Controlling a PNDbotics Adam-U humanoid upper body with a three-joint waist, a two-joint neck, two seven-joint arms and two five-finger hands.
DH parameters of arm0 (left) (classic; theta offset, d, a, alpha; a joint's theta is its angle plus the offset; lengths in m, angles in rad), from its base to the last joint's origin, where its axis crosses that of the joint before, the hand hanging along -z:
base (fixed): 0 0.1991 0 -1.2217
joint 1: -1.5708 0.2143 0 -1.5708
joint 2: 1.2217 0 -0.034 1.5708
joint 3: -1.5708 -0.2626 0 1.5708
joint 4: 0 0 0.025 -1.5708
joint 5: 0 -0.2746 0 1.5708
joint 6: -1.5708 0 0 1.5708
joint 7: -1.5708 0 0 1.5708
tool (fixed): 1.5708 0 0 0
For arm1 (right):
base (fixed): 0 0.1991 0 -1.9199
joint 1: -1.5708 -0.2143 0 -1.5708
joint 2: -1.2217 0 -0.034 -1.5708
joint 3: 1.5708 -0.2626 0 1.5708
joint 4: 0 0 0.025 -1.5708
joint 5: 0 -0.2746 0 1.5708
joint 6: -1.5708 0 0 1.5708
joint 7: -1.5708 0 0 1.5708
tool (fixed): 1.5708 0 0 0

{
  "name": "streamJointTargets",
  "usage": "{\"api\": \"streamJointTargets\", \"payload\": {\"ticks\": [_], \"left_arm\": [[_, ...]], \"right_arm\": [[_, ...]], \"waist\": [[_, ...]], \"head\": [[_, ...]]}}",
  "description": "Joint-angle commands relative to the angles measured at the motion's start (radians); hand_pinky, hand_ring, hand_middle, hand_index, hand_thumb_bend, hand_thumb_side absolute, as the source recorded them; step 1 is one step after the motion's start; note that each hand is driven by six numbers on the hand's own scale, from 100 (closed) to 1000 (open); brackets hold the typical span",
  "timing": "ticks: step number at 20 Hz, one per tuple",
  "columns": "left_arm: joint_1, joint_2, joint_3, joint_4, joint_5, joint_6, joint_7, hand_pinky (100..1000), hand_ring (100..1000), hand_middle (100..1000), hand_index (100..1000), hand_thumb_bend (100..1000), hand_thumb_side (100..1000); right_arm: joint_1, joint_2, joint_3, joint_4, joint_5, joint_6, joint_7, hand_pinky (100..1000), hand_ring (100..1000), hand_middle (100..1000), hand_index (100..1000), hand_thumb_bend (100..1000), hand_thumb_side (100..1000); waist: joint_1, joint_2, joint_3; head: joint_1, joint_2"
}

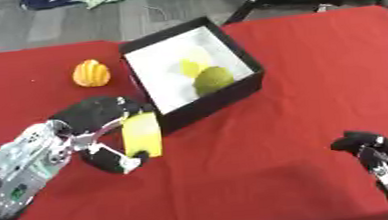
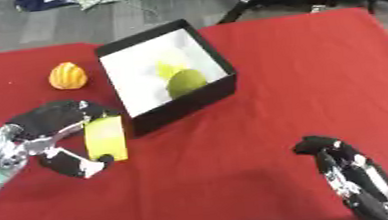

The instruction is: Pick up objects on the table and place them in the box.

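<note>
At centre left the left hand (image 1: pixel 103 132) curls around a yellow block (image 1: pixel 142 134) beside the black box (image 1: pixel 231 96), while the right hand (image 1: pixel 379 158) hovers open at lower right.

L hand (image 1: pixel 103 135) w/ yellow block (image 1: pixel 142 134) beside box (image 1: pixel 246 85)

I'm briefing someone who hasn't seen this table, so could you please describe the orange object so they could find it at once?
Start at the black open-topped box with white lining on the red tablecloth. Look just beyond its left wall: the small orange ribbed egg-shaped object lies alone on the cloth. Unlike the boxy yellow block in the left hand, it is rounded, orange and untouched.
</note>
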Motion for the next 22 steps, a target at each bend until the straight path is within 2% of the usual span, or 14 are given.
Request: {"api": "streamJointTargets", "payload": {"ticks": [1, 5, 7, 9, 11, 15, 17, 18, 21, 22], "left_arm": [[-0.027, 0.084, 0.073, -0.103, 0.088, 0.043, -0.007, 708, 476, 508, 829, 100, 370], [-0.106, 0.118, 0.129, -0.119, 0.134, 0.055, 0.016, 712, 482, 508, 828, 116, 333], [-0.156, 0.114, 0.131, -0.115, 0.123, 0.082, 0.006, 714, 484, 515, 829, 132, 328], [-0.213, 0.09, 0.108, -0.076, 0.096, 0.101, -0.017, 714, 490, 522, 829, 144, 329], [-0.285, 0.038, 0.067, 0.007, 0.051, 0.094, -0.042, 717, 507, 539, 831, 178, 325], [-0.402, -0.094, 0.001, 0.229, -0.087, 0.03, -0.047, 720, 524, 557, 834, 208, 317], [-0.436, -0.161, -0.004, 0.359, -0.162, 0.0, -0.025, 722, 530, 564, 836, 213, 298], [-0.446, -0.19, 0.0, 0.42, -0.192, -0.012, -0.01, 725, 534, 570, 839, 218, 327], [-0.466, -0.263, 0.019, 0.574, -0.258, -0.047, 0.039, 729, 549, 587, 856, 229, 336], [-0.47, -0.281, 0.024, 0.615, -0.28, -0.058, 0.055, 734, 564, 604, 875, 248, 376]], "right_arm": [[-0.003, -0.018, -0.003, -0.009, 0.005, 0.0, -0.008, 1000, 803, 711, 809, 100, 542], [0.001, -0.019, -0.003, -0.008, 0.006, 0.001, -0.01, 1000, 803, 711, 808, 100, 549], [0.002, -0.019, -0.001, -0.007, 0.006, 0.001, -0.01, 1000, 803, 711, 808, 100, 549], [0.003, -0.02, 0.0, -0.006, 0.005, 0.001, -0.01, 1000, 803, 711, 808, 100, 552], [0.005, -0.019, 0.002, -0.005, 0.005, 0.002, -0.011, 1000, 803, 711, 807, 100, 566], [0.004, -0.017, 0.008, -0.004, 0.001, 0.004, -0.007, 1000, 803, 711, 807, 100, 560], [0.003, -0.016, 0.008, -0.003, -0.003, 0.004, -0.005, 1000, 803, 711, 807, 100, 553], [0.002, -0.015, 0.009, -0.003, -0.004, 0.005, -0.004, 1000, 803, 711, 807, 100, 551], [0.001, -0.014, 0.011, -0.003, -0.008, 0.006, -0.002, 1000, 803, 711, 807, 100, 559], [0.001, -0.013, 0.012, -0.002, -0.008, 0.007, -0.001, 1000, 803, 711, 807, 100, 560]], "waist": [[0.012, -0.026, 0.002], [0.011, -0.03, 0.004], [0.011, -0.031, 0.002], [0.01, -0.033, -0.001], [0.009, -0.034, -0.005], [0.004, -0.036, -0.013], [0.001, -0.037, -0.017], [0.0, -0.037, -0.019], [-0.002, -0.037, -0.023], [-0.003, -0.036, -0.024]], "head": [[-0.004, -0.002], [-0.003, -0.002], [-0.003, -0.002], [-0.001, -0.002], [0.003, -0.002], [0.01, -0.002], [0.013, -0.002], [0.014, -0.002], [0.02, -0.002], [0.021, -0.002]]}}
